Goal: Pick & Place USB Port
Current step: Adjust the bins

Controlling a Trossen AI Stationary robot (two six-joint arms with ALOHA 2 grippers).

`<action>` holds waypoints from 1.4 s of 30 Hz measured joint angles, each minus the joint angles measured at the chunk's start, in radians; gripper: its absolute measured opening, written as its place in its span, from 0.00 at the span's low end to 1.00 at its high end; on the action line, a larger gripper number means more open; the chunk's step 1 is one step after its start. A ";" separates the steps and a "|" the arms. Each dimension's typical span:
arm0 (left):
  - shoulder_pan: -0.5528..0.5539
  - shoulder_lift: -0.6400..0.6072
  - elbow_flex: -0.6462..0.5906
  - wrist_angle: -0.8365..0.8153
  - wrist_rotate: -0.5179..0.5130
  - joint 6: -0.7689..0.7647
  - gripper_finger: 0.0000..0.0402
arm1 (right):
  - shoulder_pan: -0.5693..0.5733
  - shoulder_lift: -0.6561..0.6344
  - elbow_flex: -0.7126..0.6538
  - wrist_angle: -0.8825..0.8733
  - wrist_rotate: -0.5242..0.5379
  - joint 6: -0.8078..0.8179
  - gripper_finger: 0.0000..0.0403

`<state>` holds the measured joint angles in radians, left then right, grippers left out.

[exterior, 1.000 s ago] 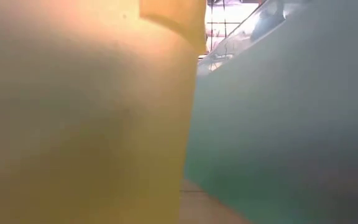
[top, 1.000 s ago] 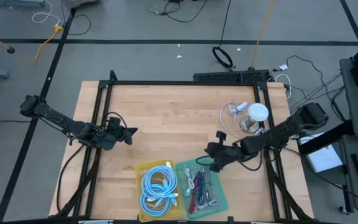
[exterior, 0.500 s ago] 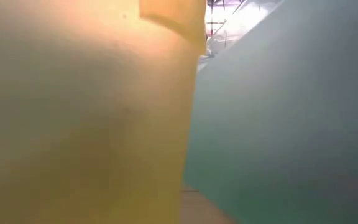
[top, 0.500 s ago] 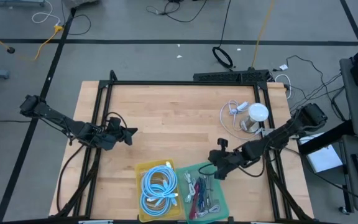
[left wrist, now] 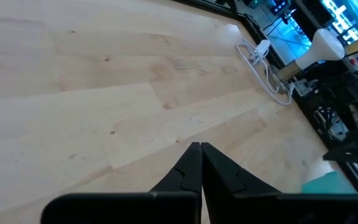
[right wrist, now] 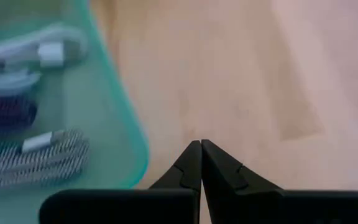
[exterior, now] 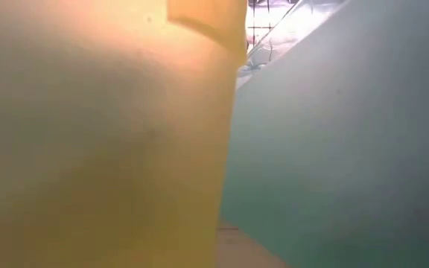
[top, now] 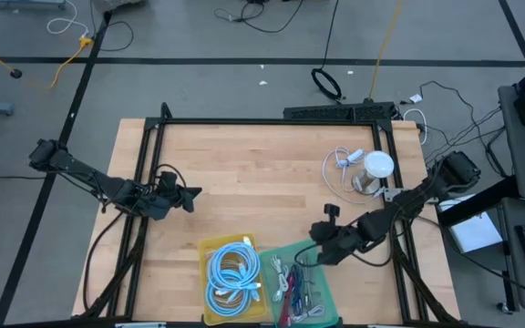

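A green bin [top: 328, 302] near the table's front edge holds several coiled USB cables [top: 292, 278]: white, red and striped ones [right wrist: 36, 158]. My right gripper [top: 310, 258] is shut and slants down at the bin's far right corner [right wrist: 135, 163]; in the right wrist view its tips [right wrist: 201, 144] are over bare wood just beside that corner. A loose white cable [top: 340, 164] lies at the far right next to a white-topped round object [top: 376, 168]. My left gripper [top: 194, 192] is shut and holds nothing, above the left side of the table [left wrist: 200, 147]. My right gripper is shut beside the green bin's far right corner [right wrist: 143, 149], coming slantwise from the table's right. Whether a finger or the gripper's body touches the bin's wall, I cannot tell.
A yellow bin [top: 233, 273] of light blue cables stands against the green bin's left side. Both bins fill the low view: the yellow wall [exterior: 88, 134] and the green wall [exterior: 334, 149]. A black frame [top: 272, 121] borders the table. Bare wood lies in the middle [top: 253, 182].
My right gripper, still shut, has moved toward the table's near edge at the green bin's far right corner. The green bin has slid a little toward the near edge and turned slightly. The yellow bin has stayed where it was.
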<state>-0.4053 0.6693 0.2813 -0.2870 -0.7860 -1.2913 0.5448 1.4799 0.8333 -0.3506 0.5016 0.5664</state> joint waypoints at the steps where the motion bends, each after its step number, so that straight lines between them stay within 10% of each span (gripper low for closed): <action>1: 0.000 0.000 0.000 0.000 0.000 -0.003 0.01 | -0.002 0.000 0.017 -0.016 0.027 -0.005 0.00; 9: 0.000 0.000 0.000 0.000 0.016 -0.030 0.01 | -0.004 -0.046 0.293 -0.055 -0.024 -0.213 0.00; 19: 0.000 0.011 0.000 -0.001 0.020 -0.027 0.01 | 0.157 -0.049 0.465 -0.116 -0.651 -0.218 0.00; 33: -0.002 0.251 0.000 0.160 0.116 -0.103 0.01 | 0.325 0.164 0.464 -0.139 -0.808 -0.066 0.00; 42: -0.067 0.420 0.000 0.591 0.143 -0.082 0.00 | 0.331 0.274 0.463 -0.049 -0.838 -0.167 0.00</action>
<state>-0.4721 1.0895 0.2813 0.3036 -0.6433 -1.3735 0.8757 1.7542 1.2964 -0.3997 -0.3359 0.3994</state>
